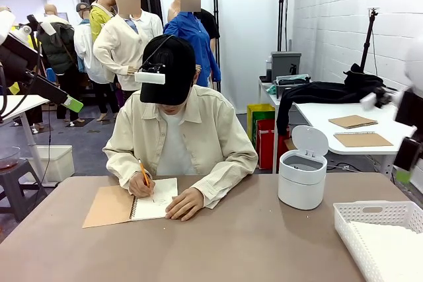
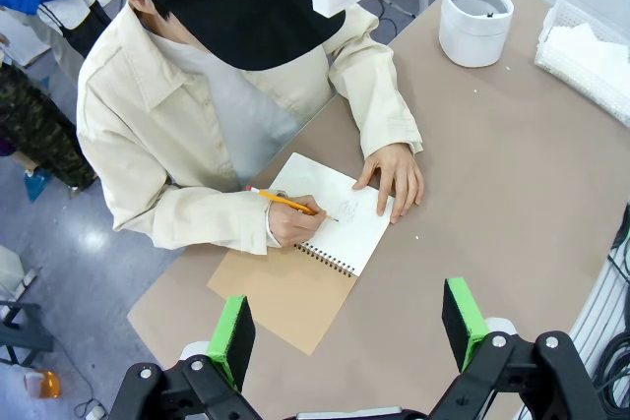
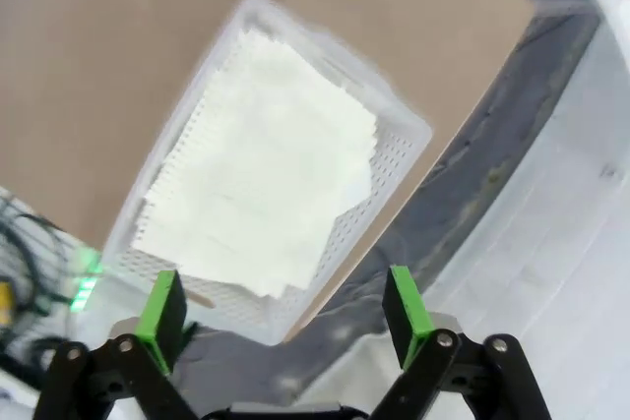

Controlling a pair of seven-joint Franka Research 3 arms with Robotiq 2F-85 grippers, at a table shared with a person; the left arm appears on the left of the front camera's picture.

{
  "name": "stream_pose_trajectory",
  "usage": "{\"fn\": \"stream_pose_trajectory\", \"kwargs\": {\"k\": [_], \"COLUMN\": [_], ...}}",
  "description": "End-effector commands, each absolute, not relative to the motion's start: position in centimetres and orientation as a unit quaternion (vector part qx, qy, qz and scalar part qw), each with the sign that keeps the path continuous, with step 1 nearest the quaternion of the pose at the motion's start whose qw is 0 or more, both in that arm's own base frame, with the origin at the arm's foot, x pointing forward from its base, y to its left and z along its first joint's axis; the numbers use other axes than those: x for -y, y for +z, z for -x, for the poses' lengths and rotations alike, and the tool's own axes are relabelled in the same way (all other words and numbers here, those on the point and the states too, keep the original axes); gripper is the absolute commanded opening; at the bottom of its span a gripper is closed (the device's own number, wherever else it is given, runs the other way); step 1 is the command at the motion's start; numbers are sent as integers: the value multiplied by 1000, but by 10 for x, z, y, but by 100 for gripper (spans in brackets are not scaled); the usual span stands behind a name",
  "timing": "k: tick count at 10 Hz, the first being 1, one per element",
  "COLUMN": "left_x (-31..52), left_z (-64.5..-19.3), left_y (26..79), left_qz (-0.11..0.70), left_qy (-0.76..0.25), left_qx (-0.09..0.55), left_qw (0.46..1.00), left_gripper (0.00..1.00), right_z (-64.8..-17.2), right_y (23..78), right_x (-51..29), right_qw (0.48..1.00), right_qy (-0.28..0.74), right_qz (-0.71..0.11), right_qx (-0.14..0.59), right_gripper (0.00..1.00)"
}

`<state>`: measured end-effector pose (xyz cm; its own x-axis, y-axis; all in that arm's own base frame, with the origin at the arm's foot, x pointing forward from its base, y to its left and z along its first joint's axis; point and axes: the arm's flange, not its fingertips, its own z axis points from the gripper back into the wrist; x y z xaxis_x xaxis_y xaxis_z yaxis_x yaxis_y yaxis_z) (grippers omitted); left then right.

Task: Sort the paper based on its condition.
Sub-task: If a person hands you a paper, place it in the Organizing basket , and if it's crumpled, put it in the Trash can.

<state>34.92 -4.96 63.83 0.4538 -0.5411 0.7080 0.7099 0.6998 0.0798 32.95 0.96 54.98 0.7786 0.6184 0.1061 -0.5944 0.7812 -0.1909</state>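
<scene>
Loose off-white sheets of paper point(image 3: 261, 179) lie stacked in a white lattice basket point(image 3: 406, 140) at the table's near right corner; the same paper point(image 1: 391, 246) lies in the basket point(image 1: 370, 208) in the front view. My right gripper point(image 3: 283, 307) hovers open high above that basket, nothing between its green pads. My left gripper point(image 2: 347, 327) is open and empty, held high over the table's left side and looking down on a person writing. In the front view the left gripper point(image 1: 69, 104) hangs at the upper left, clear of the table.
A person at the far side writes with an orange pencil point(image 1: 145, 175) in a spiral notebook point(image 1: 153, 201) with a brown cover, both hands on it. A small white bin point(image 1: 301, 177) with its lid up stands right of them. The brown table point(image 1: 251, 242) is bare in the middle.
</scene>
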Motion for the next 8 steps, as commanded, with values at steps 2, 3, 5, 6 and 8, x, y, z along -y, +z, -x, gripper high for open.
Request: {"fn": "stream_pose_trajectory", "kwargs": {"k": [2,3,5,6,8], "left_x": [49,49,49,49,49], "left_z": [-349,-349,-349,-349,-349], "left_y": [638,638,638,638,638], "left_qz": [115,115,115,115,115], "left_qy": [-369,-369,-369,-369,-369], "left_qx": [369,369,369,369,369], "left_qw": [845,845,845,845,845], "left_gripper": [100,100,100,100,100], "right_z": [-348,-355,-374,-384,-396], "right_y": [601,617,636,643,653], "right_x": [-65,-80,-108,-121,-144], "right_qw": [879,863,838,825,812], "right_qy": [423,454,490,505,503], "right_qz": [170,149,104,66,-1], "right_qx": [139,166,216,246,295], "right_gripper": [100,100,100,100,100]}}
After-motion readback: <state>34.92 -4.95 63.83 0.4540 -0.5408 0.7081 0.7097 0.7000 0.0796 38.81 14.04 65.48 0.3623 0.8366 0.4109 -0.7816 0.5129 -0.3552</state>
